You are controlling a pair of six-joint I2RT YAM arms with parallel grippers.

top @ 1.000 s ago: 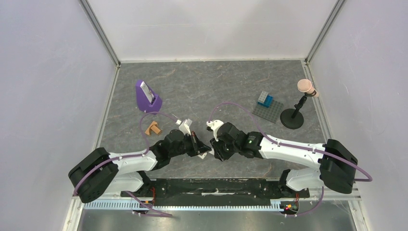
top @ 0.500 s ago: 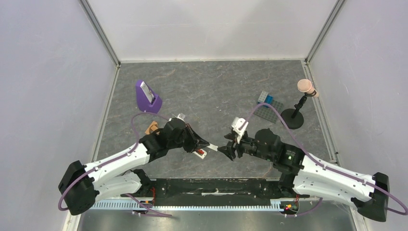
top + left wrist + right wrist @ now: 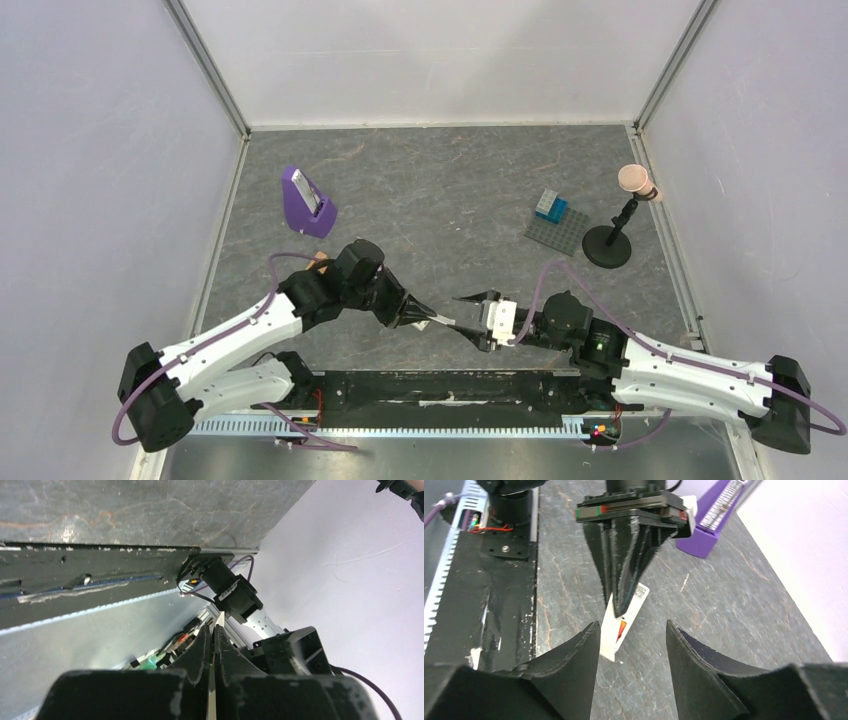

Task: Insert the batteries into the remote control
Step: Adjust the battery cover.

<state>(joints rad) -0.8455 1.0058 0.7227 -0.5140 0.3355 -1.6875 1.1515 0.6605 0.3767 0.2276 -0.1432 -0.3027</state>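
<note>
Slim, flat white plastic bar clamped between the closed fingers of the left gripper [image 3: 620, 607], its free end sticking out toward the right gripper [image 3: 632, 624]. From the left wrist it shows only as a thin white edge pinched between the two black pads. Its end does not touch the table [image 3: 450, 190]. Right gripper fingers [image 3: 574, 665] are spread wide, one on each side of the bar's end and not touching it. They are matte black, wedge-shaped, with a rough ridged surface. A small label [image 3: 640, 591] on a separate white object on the table behind the bar carries black print (too small to read), and a red-orange patch [image 3: 622, 626] sits below it; battery or marking, cannot tell. The table is grey with a stone-veined pattern. Far left stands a purple wedge stand [image 3: 300, 210] holding a grey slab [image 3: 311, 197]. A brown block [image 3: 318, 262] is partly hidden behind the left arm. Far right lies a grey studded plate [image 3: 556, 232] with blue bricks [image 3: 550, 206] on it, beside a black round-based stand [image 3: 608, 245] topped by a pinkish ball [image 3: 634, 179].
</note>
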